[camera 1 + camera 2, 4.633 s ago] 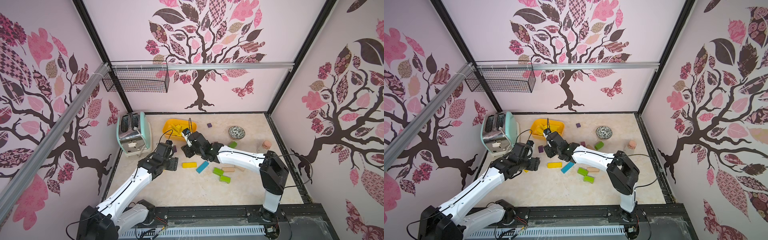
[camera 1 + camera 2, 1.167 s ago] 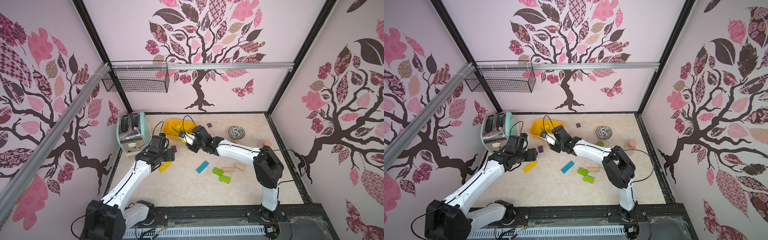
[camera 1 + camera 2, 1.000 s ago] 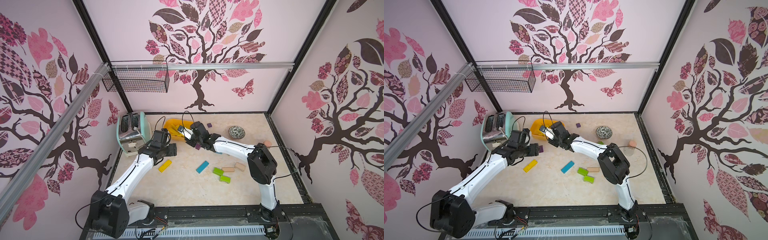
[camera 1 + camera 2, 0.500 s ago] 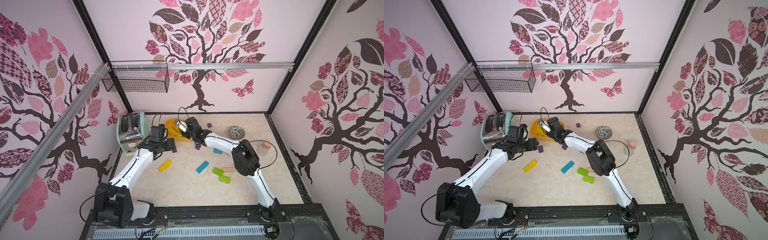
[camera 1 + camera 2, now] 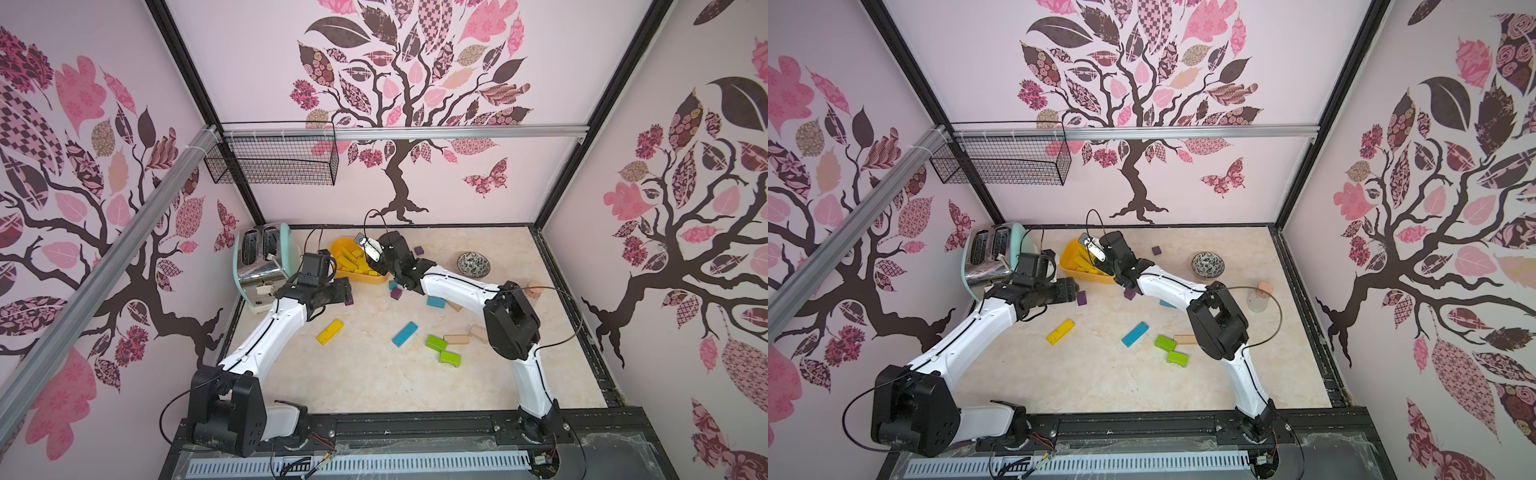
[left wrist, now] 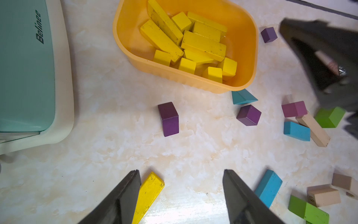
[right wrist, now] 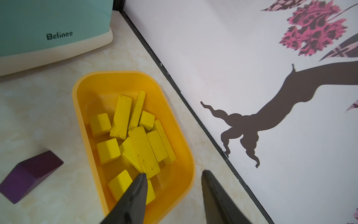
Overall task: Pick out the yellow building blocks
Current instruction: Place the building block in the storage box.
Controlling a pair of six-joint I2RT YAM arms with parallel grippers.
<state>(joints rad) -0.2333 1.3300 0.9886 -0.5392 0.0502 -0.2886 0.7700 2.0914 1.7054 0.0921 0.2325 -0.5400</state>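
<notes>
Several yellow building blocks (image 6: 201, 42) lie heaped in an orange-yellow tub (image 6: 193, 79) at the back left of the table, and they also show in the right wrist view (image 7: 143, 149). One yellow bar (image 5: 329, 331) (image 5: 1060, 331) lies flat on the table in front of the tub. My left gripper (image 6: 181, 171) hangs open and empty above the table, and the bar (image 6: 149, 194) lies just inside one finger. My right gripper (image 7: 174, 172) is open over the tub's rim (image 7: 174, 120) and holds nothing.
A mint toaster (image 5: 266, 259) stands left of the tub. A purple block (image 5: 350, 300) lies by my left gripper's tips. More purple, blue (image 5: 404, 333), green (image 5: 436, 343) and tan (image 5: 457, 338) blocks are scattered mid-table. A patterned bowl (image 5: 473, 264) sits back right.
My right arm has swung back until it is over the tub, and its jaws have closed a little. My left arm has drawn back toward the toaster with its jaws still open.
</notes>
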